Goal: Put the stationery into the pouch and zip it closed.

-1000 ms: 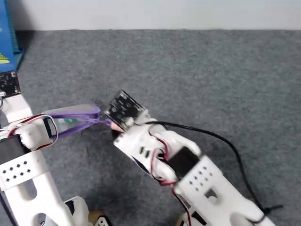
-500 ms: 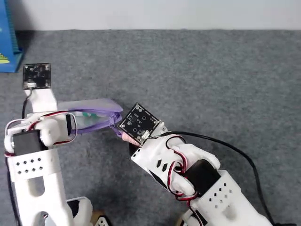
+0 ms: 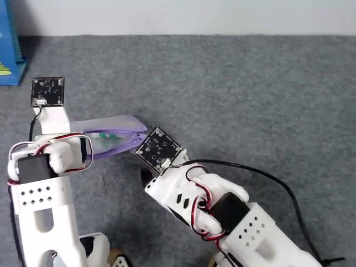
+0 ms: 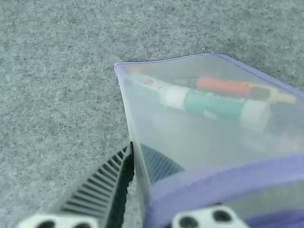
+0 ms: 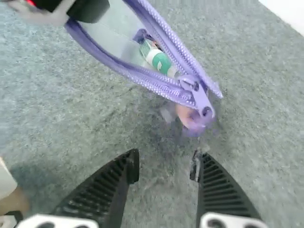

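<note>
The grey carpet (image 3: 250, 89) fills the table. At 9 o'clock from centre is the clear, purple-trimmed pouch (image 3: 119, 125), pinched at one end by the left gripper (image 4: 140, 154). The right gripper (image 5: 164, 161), at the pouch's 4 o'clock, is part open and empty. The pens (image 4: 218, 102) lie inside (green and orange among them). The zip pull (image 5: 202, 102) dangles just beyond the right gripper's fingers.

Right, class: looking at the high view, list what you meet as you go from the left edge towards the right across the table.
blue box → left arm's camera board → purple pouch → right arm's camera board
</note>
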